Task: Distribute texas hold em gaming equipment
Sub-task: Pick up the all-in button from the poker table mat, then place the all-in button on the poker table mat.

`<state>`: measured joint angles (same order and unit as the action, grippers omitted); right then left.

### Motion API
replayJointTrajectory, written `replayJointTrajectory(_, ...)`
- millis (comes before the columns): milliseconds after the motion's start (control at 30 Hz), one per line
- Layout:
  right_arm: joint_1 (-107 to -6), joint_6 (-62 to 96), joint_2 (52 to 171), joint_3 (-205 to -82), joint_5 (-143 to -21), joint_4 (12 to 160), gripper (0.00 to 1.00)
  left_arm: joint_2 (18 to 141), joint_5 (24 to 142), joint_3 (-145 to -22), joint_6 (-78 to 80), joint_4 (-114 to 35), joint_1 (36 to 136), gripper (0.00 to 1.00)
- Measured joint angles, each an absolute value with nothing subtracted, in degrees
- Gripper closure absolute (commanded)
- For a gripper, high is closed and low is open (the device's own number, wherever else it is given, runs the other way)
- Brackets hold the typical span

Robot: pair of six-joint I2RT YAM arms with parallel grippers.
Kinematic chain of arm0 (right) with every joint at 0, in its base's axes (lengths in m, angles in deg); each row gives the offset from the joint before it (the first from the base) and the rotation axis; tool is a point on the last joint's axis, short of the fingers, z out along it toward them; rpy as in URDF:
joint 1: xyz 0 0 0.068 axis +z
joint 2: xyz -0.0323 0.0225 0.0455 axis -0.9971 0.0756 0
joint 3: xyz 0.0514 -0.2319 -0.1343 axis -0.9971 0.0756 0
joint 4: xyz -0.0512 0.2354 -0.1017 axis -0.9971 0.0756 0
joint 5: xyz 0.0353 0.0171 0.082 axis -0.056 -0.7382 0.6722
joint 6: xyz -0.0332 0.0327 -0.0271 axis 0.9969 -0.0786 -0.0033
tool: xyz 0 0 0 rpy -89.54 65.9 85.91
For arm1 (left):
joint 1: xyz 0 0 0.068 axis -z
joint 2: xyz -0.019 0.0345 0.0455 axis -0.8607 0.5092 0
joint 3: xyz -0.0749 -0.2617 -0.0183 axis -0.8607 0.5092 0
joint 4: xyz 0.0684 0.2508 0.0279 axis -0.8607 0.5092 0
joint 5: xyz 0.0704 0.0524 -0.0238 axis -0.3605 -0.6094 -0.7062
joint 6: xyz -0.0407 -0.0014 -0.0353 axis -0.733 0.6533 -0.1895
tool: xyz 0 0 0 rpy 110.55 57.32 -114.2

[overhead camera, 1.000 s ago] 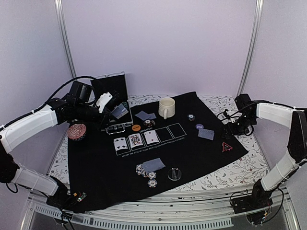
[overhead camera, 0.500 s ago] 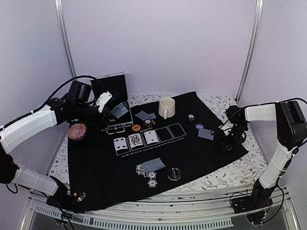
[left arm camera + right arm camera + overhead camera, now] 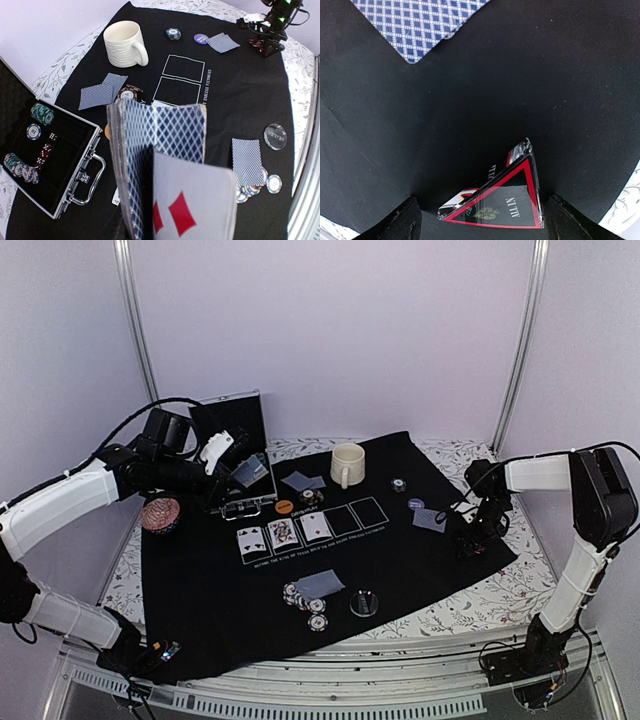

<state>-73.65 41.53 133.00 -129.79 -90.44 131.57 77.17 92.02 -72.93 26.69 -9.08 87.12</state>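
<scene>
Cards (image 3: 165, 135) with blue-and-white lattice backs stand on edge as a deck, gripped by the left gripper (image 3: 228, 462) above the open case (image 3: 75, 192). The front card shows red diamonds. The deck hides the fingers in the wrist view.

Three more cards lie face up in a row (image 3: 283, 531) on the black mat (image 3: 200, 610). Face-down pairs lie beside the mug (image 3: 122, 42), near the purple disc (image 3: 201, 38) and at the near edge, where one pair (image 3: 248, 161) overlaps a cluster of chips (image 3: 274, 183).

The chips are small, with striped multicoloured rims and pale centres. More of them sit stacked in the case (image 3: 41, 113), and single small stacks stand by the purple disc (image 3: 173, 33) and by the mug's pair (image 3: 127, 93). An orange disc (image 3: 284, 507) lies near the case, and a clear round dealer disc (image 3: 275, 136) lies near the front.

The triangle (image 3: 505, 205) is at the mat's right side. It is thick and dark with a red border and white lettering. The right gripper (image 3: 482, 222) is down over it, its fingers (image 3: 395, 225) spread wide to either side. A gap shows at the left finger. Whether the right finger touches the triangle cannot be told.
</scene>
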Motion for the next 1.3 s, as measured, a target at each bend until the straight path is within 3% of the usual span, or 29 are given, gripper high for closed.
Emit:
replayJointTrajectory(433,-73.65,41.12,133.24,-130.62,-90.44,132.32,0.44,77.17,92.28,-72.93,26.71,-9.08,87.12,0.74)
replayJointTrajectory(700,-70.62,38.71,134.01,-134.1,-89.76,134.35,0.47,77.17,92.48,-72.93,26.71,-9.08,87.12,0.74)
replayJointTrajectory(1000,-55.23,31.06,134.82,-144.52,-87.83,136.01,0.47,77.17,92.45,-72.93,26.73,-9.08,87.12,0.74)
replayJointTrajectory(1300,-41.66,16.13,144.98,-156.39,-84.25,136.58,0.47,77.17,92.45,-72.93,26.82,-9.11,87.12,0.75)
